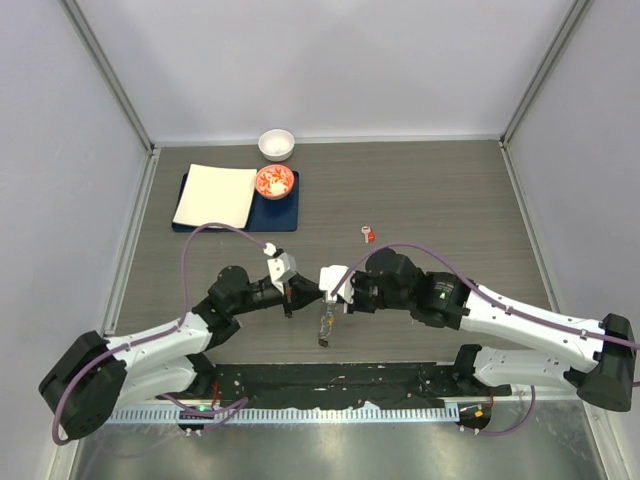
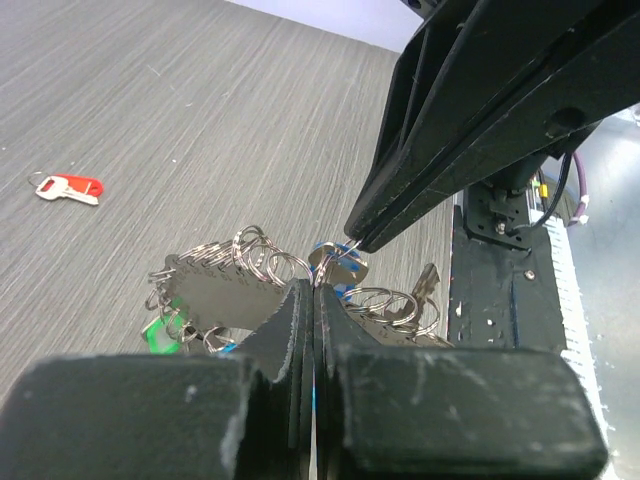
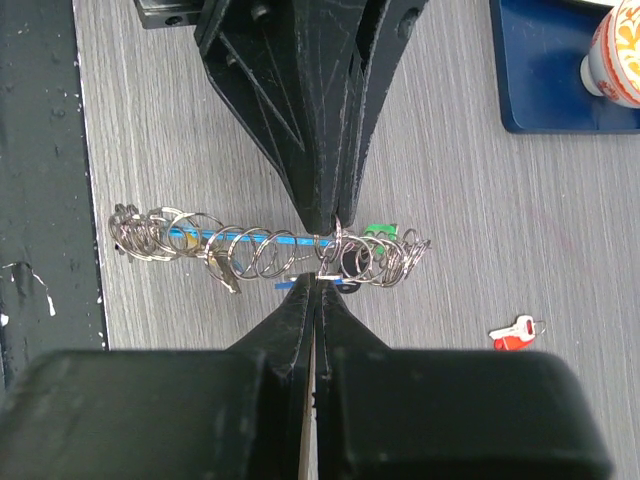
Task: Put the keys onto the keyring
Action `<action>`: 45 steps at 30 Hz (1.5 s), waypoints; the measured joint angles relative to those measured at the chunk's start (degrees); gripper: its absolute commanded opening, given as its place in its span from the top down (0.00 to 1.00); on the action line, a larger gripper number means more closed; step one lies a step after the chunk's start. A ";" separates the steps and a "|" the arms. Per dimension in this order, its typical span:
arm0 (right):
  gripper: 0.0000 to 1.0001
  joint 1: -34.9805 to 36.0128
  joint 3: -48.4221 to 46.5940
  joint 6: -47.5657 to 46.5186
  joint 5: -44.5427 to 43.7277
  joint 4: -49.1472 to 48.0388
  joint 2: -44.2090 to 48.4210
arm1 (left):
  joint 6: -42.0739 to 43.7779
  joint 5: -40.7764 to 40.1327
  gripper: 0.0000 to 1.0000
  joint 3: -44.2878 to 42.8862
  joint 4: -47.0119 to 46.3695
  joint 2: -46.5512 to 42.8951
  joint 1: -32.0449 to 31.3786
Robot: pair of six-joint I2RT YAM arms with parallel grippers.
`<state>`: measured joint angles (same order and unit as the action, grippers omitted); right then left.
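Observation:
The keyring, a row of silver rings and keys on a light-blue strip with a green tag, hangs between both grippers; it also shows in the top view and the left wrist view. My left gripper is shut on the keyring from one side. My right gripper is shut, pinching a small metal piece with dark blue beside it, seemingly the dark blue key, against a ring. The red key lies loose on the table, also in the left wrist view and the right wrist view.
A dark blue mat at the back left carries a folded white cloth and a red-patterned bowl. A white bowl stands behind it. The black base plate runs along the table's near edge.

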<state>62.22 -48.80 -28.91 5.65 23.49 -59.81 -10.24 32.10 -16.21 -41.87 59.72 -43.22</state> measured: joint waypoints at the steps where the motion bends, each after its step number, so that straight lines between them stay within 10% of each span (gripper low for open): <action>1: 0.99 0.00 0.00 0.11 0.02 -0.31 0.00 | -0.28 -0.46 1.00 0.22 0.00 -0.61 0.00; 34: 0.99 0.31 6.38 4.31 1.57 -13.25 -0.57 | -9.51 -4.57 1.00 7.69 -18.78 -0.42 0.22; 45: 0.99 0.37 5.79 3.43 0.76 -8.37 -0.68 | -7.34 -5.70 0.55 9.01 -17.88 -1.73 0.50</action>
<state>62.59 -43.00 -25.47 6.42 15.11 -60.49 -17.58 26.39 -7.20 -59.75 58.00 -42.72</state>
